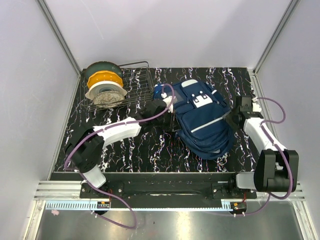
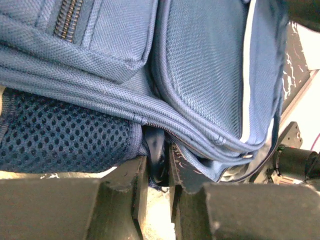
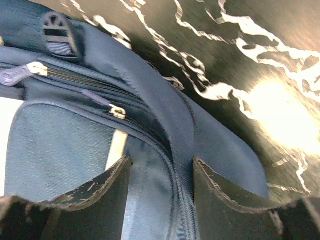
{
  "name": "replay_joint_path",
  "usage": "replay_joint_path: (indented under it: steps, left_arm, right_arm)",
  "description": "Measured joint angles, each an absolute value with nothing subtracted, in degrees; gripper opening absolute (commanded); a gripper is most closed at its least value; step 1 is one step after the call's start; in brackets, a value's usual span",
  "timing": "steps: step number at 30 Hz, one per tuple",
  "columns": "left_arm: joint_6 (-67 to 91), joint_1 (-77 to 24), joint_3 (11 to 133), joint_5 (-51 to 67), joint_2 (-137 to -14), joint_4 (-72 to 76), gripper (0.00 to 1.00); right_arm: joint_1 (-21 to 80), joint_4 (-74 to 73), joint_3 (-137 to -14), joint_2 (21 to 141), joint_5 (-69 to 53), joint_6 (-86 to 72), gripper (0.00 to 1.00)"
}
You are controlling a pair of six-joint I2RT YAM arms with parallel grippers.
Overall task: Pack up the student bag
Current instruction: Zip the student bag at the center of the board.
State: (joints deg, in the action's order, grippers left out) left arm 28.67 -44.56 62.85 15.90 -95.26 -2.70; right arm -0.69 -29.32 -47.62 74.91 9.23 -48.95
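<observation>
From above, the black, white-veined worktop (image 1: pixel 135 150) carried a wire rack (image 1: pixel 135 85) at its far left corner, with four dishes standing on edge inside it. A small glossy blue case (image 1: pixel 159 92) lay just beside the rack, near the left edge of the student bag (image 1: pixel 205 122). The bag lay flat right of centre, navy with white stripes and white patches on its front pockets. The left arm (image 1: pixel 117 131) stretched diagonally across the worktop, its left pincer (image 1: pixel 161 106) at the bag's left side. The right arm (image 1: pixel 260 132) stood folded at the right, its right pincer (image 1: pixel 234 120) against the bag's right side.

In the left wrist view, woven navy fabric filled the frame, with a zipper (image 2: pixel 67 20) at the top, a dark mesh pocket (image 2: pixel 60 135) at the left and a white stripe (image 2: pixel 247 75) at the right. The left pincer (image 2: pixel 157 162) was nearly closed, pinching a dark strap (image 2: pixel 156 145) that hung from the bag's seam.

In the right wrist view, the worktop (image 3: pixel 240 60) showed bright glare behind the bag. A plastic buckle (image 3: pixel 57 30) and a metal zipper pull (image 3: pixel 117 111) sat on the navy cloth. The right pincer (image 3: pixel 161 162) was half open over the bag's zippered edge.
</observation>
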Motion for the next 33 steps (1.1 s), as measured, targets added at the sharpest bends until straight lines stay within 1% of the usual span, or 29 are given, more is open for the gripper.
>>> replay_joint_path:
  steps: [1, 2, 3, 5, 6, 8, 9, 11, 12, 14, 16, 20, 22, 26, 27, 29, 30, 33]
  left_arm:
    - [29.87, -44.80, 61.69, 15.46, -95.24, -1.96, 0.10]
    - [31.07, -44.97, 60.49, 15.14, -95.26, -1.04, 0.26]
    - [31.94, -45.01, 59.57, 15.00, -95.26, -0.25, 0.33]
    - [33.45, -45.08, 58.65, 15.11, -95.35, 0.86, 0.44]
    - [34.20, -45.30, 58.59, 15.57, -95.37, 1.06, 0.48]
    - [34.81, -45.95, 58.59, 16.10, -95.39, 1.72, 0.50]
    - [35.05, -46.33, 58.59, 16.29, -95.48, 2.00, 0.57]
    - [35.22, -46.76, 58.59, 16.71, -95.77, 2.37, 0.56]
    - [35.24, -46.87, 58.59, 16.84, -95.88, 2.35, 0.60]
    - [35.35, -46.92, 58.59, 17.02, -96.14, 2.35, 0.62]
    - [35.40, -46.92, 58.59, 17.23, -96.47, 2.31, 0.70]
    - [35.11, -47.16, 58.85, 17.91, -96.77, 2.28, 0.72]
    - [34.89, -47.20, 58.89, 17.96, -96.82, 2.28, 0.73]
    - [34.68, -47.05, 58.89, 18.20, -96.84, 2.22, 0.80]
    - [34.57, -46.96, 58.89, 18.24, -96.84, 2.20, 0.81]
    - [34.33, -46.96, 58.89, 18.22, -96.82, 2.15, 0.86]
    - [34.06, -46.94, 58.89, 18.20, -96.82, 1.96, 0.88]
    - [31.83, -46.63, 58.78, 17.82, -96.49, 0.58, 0.91]
  right_arm:
    - [-0.80, -28.69, -49.25, 76.12, 8.95, -47.94, 0.65]
    - [-0.82, -28.12, -50.63, 76.97, 8.73, -46.83, 0.69]
    - [-0.82, -28.08, -51.66, 77.41, 8.47, -45.95, 0.76]
    - [-0.82, -28.01, -53.45, 77.73, 7.86, -44.16, 0.81]
    - [-0.95, -27.81, -54.22, 77.73, 7.18, -42.98, 0.85]
    - [-1.41, -27.68, -55.13, 77.62, 6.37, -41.54, 0.87]
    - [-1.58, -27.68, -55.37, 77.36, 6.22, -40.91, 0.88]
    - [-1.72, -27.92, -55.59, 75.77, 5.74, -39.70, 0.88]
    - [-1.72, -28.21, -55.59, 74.65, 5.39, -39.35, 0.88]
    - [-1.72, -28.82, -55.55, 70.48, 4.58, -38.76, 0.89]
    - [-1.69, -29.61, -55.24, 64.31, 3.44, -38.41, 0.92]
    - [-1.50, -32.27, -53.84, 52.51, 3.97, -38.46, 0.95]
    - [-1.48, -34.41, -53.19, 49.45, 5.15, -38.57, 0.95]
    - [-1.45, -39.88, -53.08, 48.36, 6.81, -38.81, 0.89]
    - [-1.45, -40.49, -52.86, 48.60, 5.50, -38.76, 0.85]
    - [-1.43, -40.32, -51.44, 48.95, 1.26, -38.89, 0.82]
    - [-1.43, -39.97, -50.46, 48.51, -1.13, -39.31, 0.77]
    - [-1.32, -37.63, -44.97, 44.12, -9.43, -41.74, 0.75]
